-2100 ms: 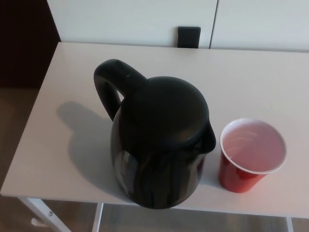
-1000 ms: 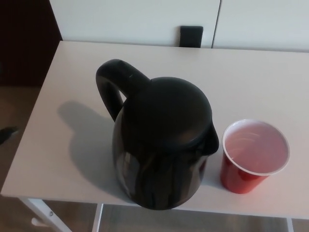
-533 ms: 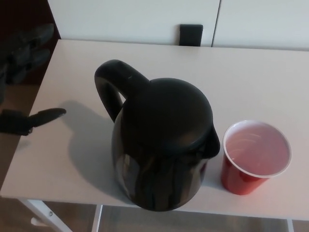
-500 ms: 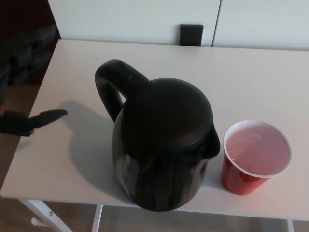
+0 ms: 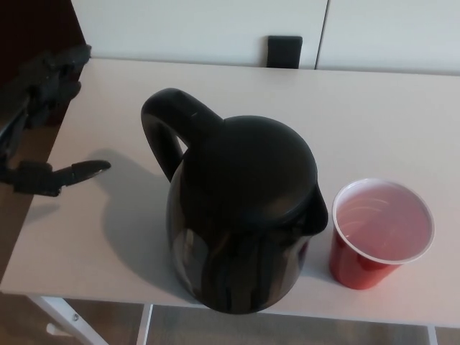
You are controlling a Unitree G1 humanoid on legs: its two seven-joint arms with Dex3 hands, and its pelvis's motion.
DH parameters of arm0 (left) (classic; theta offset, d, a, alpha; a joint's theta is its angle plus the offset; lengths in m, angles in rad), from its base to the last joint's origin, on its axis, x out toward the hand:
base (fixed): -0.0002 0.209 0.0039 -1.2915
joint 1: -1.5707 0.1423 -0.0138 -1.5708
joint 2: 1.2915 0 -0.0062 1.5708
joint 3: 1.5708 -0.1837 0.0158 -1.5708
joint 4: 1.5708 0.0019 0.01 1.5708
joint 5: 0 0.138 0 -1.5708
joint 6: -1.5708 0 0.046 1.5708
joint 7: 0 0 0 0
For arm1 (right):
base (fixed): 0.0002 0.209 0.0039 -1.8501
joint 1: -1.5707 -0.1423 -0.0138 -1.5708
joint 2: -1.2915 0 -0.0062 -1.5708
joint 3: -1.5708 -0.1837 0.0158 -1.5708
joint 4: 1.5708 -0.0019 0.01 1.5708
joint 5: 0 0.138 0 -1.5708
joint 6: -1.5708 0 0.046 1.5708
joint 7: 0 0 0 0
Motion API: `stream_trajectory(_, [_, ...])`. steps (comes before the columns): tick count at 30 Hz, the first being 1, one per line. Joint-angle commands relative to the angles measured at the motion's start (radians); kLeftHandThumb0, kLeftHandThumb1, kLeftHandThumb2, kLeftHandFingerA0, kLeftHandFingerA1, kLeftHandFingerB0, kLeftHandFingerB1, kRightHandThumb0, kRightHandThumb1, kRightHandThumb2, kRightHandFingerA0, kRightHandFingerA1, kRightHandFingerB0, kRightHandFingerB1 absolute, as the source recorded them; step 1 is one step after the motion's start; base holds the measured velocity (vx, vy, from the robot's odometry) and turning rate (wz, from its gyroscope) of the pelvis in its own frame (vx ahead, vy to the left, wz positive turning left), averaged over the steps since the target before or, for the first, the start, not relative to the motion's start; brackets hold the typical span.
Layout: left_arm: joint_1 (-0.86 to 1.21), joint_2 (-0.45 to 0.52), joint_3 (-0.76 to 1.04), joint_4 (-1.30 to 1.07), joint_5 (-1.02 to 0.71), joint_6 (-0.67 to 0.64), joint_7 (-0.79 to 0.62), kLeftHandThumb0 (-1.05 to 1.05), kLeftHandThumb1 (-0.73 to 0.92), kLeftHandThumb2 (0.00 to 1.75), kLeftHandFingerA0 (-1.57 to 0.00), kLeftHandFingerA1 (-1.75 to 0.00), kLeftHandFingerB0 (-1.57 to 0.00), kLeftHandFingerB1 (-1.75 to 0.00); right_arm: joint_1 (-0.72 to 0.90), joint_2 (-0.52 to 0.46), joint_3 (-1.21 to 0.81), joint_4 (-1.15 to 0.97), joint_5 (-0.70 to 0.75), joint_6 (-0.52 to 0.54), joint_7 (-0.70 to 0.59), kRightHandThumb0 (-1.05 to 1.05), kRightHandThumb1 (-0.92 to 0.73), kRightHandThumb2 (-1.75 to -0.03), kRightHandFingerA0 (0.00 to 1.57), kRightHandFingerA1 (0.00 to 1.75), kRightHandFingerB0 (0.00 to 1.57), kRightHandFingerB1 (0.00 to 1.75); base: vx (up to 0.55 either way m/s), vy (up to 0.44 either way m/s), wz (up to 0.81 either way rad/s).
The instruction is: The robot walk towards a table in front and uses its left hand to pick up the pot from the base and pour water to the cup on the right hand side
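Glossy black pot (image 5: pixel 241 215) upright on pale surface (image 5: pixel 374 115), handle toward left. Red cup (image 5: pixel 379 231) just beside, apparently empty. Left hand (image 5: pixel 39 122) spread wide, holding nothing, apart from handle.

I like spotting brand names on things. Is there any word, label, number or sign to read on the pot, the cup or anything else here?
None: no readable text shows on the black pot, the red cup, the table or the dark wall plate.
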Motion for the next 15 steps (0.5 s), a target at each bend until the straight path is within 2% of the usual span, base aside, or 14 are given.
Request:
stream_trajectory(1, [-0.019, -0.002, -0.008, -0.005, 0.035, 0.038, 0.022, -0.48, 0.46, 0.55, -0.12, -0.32, -0.05, -0.21, -0.009, -0.016, 0.0, 0.001, -0.003, 0.011, -0.022, -0.43, -0.57, -0.57, 0.59, 0.57, 0.21, 0.29, 0.0, 0.0, 0.0])
stream_trajectory(2, [-0.024, -0.021, -0.031, -0.029, 0.052, 0.059, 0.041, -0.27, 0.31, 0.85, 0.0, -0.48, 0.0, -0.49, -0.003, -0.017, 0.006, 0.006, -0.012, 0.0, -0.02, -0.44, -0.57, -0.57, 0.52, 0.52, 0.21, 0.29, 0.0, 0.0, 0.0])
stream_trajectory(4, [-0.029, -0.03, -0.04, -0.041, 0.062, 0.071, 0.049, -0.27, 0.31, 0.85, 0.0, -0.48, 0.0, -0.49, -0.002, -0.016, 0.01, 0.009, -0.015, -0.004, -0.021, -0.44, -0.57, -0.57, 0.52, 0.52, 0.21, 0.29, 0.0, 0.0, 0.0])
stream_trajectory(5, [-0.035, -0.04, -0.047, -0.043, 0.073, 0.078, 0.061, -0.46, 0.39, 0.62, -0.21, -0.4, -0.09, -0.29, -0.004, -0.016, 0.01, 0.008, -0.013, -0.003, -0.019, -0.42, -0.57, -0.57, 0.51, 0.51, 0.19, 0.28, 0.0, 0.0, 0.0])
stream_trajectory(9, [-0.043, -0.058, -0.058, -0.05, 0.092, 0.091, 0.081, -0.46, 0.39, 0.62, -0.21, -0.4, -0.09, -0.29, -0.006, -0.016, 0.01, 0.008, -0.008, -0.002, -0.016, -0.42, -0.57, -0.57, 0.51, 0.51, 0.19, 0.28, 0.0, 0.0, 0.0])
stream_trajectory(10, [-0.058, -0.088, -0.073, -0.042, 0.11, 0.093, 0.113, -0.22, 0.31, 0.86, -0.09, -0.5, -0.07, -0.5, -0.007, -0.014, 0.01, 0.006, -0.007, -0.008, -0.01, -0.43, -0.56, -0.57, 0.52, 0.56, 0.21, 0.29, 0.0, 0.0, 0.0])
stream_trajectory(11, [-0.068, -0.105, -0.082, -0.037, 0.126, 0.095, 0.132, -0.22, 0.31, 0.86, -0.1, -0.51, -0.08, -0.5, -0.008, -0.014, 0.011, 0.005, -0.007, -0.012, -0.007, -0.51, -0.43, -0.77, 0.51, 0.65, 0.16, 0.42, 0.0, 0.0, 0.0])
stream_trajectory(14, [-0.074, -0.115, -0.087, -0.036, 0.142, 0.099, 0.141, -0.22, 0.31, 0.86, -0.1, -0.51, -0.08, -0.5, -0.01, -0.013, 0.014, 0.005, -0.008, -0.013, -0.006, -0.51, -0.43, -0.77, 0.51, 0.65, 0.16, 0.42, 0.0, 0.0, 0.0])
stream_trajectory(15, [-0.089, -0.127, -0.098, -0.031, 0.143, 0.116, 0.142, -0.19, 0.35, 0.87, -0.09, -0.51, -0.07, -0.5, -0.018, -0.017, 0.018, 0.005, -0.013, -0.009, -0.013, -0.45, -0.55, -0.57, 0.54, 0.55, 0.21, 0.29, 0.0, 0.0, 0.0])
